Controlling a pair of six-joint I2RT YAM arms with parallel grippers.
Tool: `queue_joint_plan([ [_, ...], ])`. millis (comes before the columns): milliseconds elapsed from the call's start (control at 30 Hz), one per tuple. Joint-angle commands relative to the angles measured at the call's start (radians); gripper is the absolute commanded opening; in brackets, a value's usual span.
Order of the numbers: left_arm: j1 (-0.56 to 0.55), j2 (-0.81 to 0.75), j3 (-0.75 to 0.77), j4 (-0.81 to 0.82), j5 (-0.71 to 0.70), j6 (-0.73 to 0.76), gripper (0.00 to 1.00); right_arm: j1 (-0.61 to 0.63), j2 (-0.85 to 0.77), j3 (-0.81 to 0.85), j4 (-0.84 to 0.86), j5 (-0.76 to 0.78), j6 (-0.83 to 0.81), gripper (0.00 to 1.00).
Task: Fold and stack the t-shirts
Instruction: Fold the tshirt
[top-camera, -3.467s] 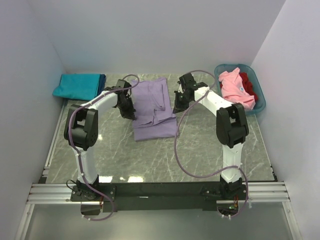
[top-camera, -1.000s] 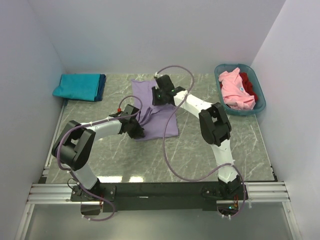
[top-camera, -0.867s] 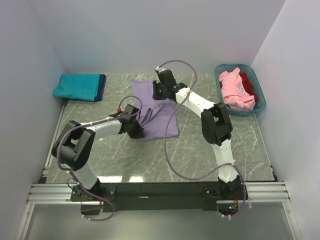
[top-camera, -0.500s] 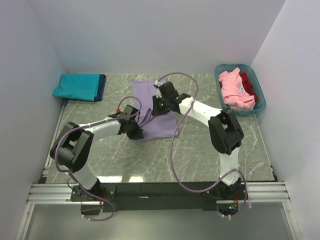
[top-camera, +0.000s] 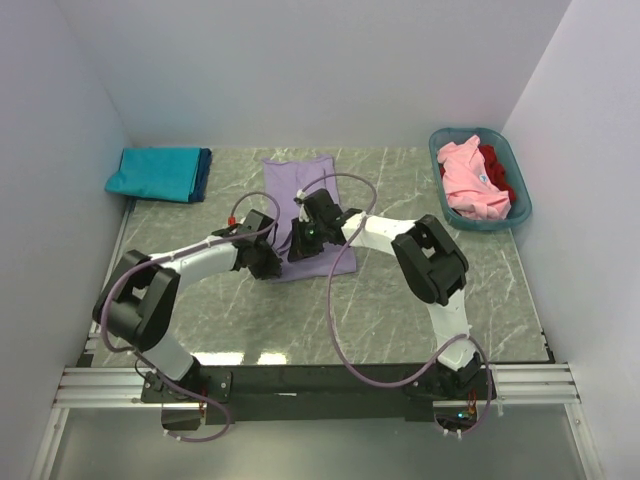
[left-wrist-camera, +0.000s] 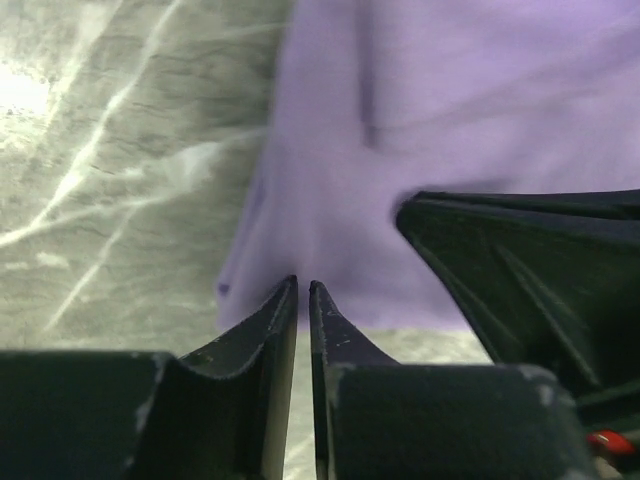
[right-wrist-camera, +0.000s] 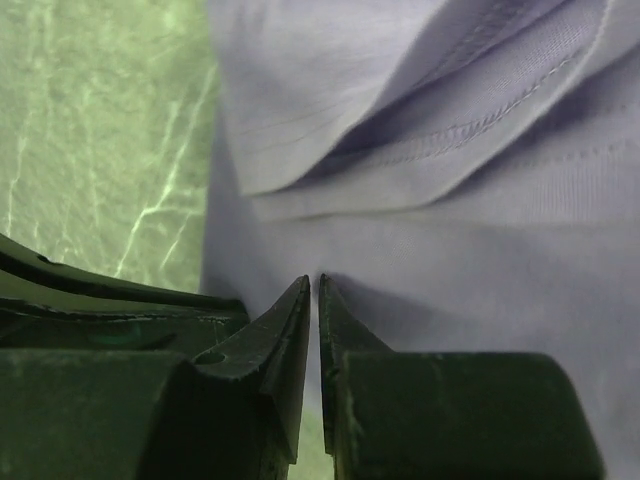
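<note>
A lavender shirt (top-camera: 297, 183) lies in the middle of the counter (top-camera: 420, 300), partly folded into a narrow strip that runs from far to near. It seems to be placed there so both arms can reach it.

The left end effector (left-wrist-camera: 303, 290) sits at the shirt's near-left corner with its fingers pinching the hem. This probably anchors the cloth so it does not slide.

The right end effector (right-wrist-camera: 311, 285) is just beside it, over the near part of the shirt below a doubled seam. Its fingers are pressed nearly together with the tips on the fabric. Whether they hold a fold cannot be told.

At the far left, well apart, a folded teal shirt (top-camera: 155, 172) lies on a blue shirt (top-camera: 206, 164), of which only an edge shows. This is likely the finished stack, kept clear of the work.

At the far right, a basket (top-camera: 521, 208) holds a crumpled pink shirt (top-camera: 465, 185) and a red shirt (top-camera: 500, 170), apparently awaiting their turn.

The count is five shirts in view, one of each colour, with one basket and two arms.
</note>
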Motion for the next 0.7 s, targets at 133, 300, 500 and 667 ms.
queue_joint_plan([
  [133, 0.019, 0.052, -0.012, -0.019, 0.018, 0.01, 0.1, -0.002, 0.067, 0.055, 0.084, -0.031, 0.039, 0.15],
  [300, 0.024, 0.069, -0.012, -0.029, 0.035, 0.015, 0.09, -0.011, 0.101, 0.123, 0.092, 0.022, 0.027, 0.15],
  [500, 0.024, 0.068, -0.017, -0.028, 0.039, 0.019, 0.08, -0.064, 0.189, 0.305, 0.095, 0.102, -0.01, 0.17],
  [667, 0.024, 0.057, -0.02, -0.04, 0.042, 0.024, 0.08, -0.128, 0.314, 0.629, -0.034, 0.163, -0.068, 0.21],
])
